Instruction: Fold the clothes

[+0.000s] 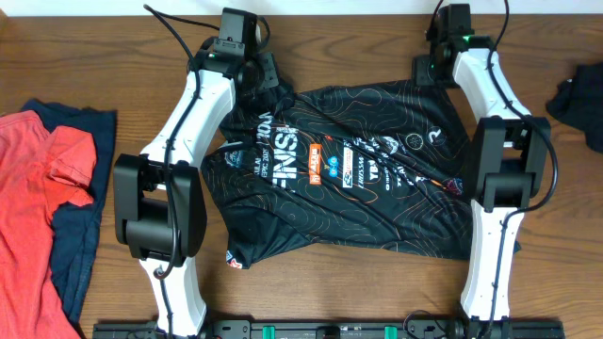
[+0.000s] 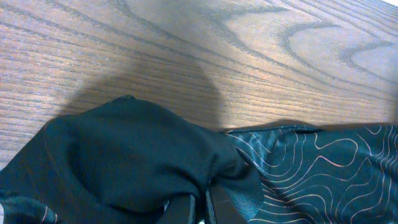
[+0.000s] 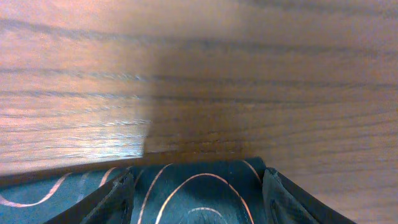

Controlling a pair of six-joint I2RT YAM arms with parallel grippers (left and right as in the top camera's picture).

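Observation:
The black jersey [image 1: 377,207] with fine wavy lines and white and orange logos lies spread in the middle of the wooden table [image 1: 339,38], its lower left part creased. My left gripper [image 1: 261,80] is at the jersey's far left corner. In the left wrist view its fingers [image 2: 200,208] are shut on a bunched fold of the jersey [image 2: 124,155]. My right gripper [image 1: 429,71] is at the far right corner. In the right wrist view its fingers [image 3: 198,177] are wide open, with the jersey's edge [image 3: 186,202] lying between them on the table.
A red top [image 1: 38,188] lies on a navy top [image 1: 80,235] at the table's left edge. A dark garment [image 1: 579,99] lies at the right edge. Both arm bases stand at the front, flanking the jersey.

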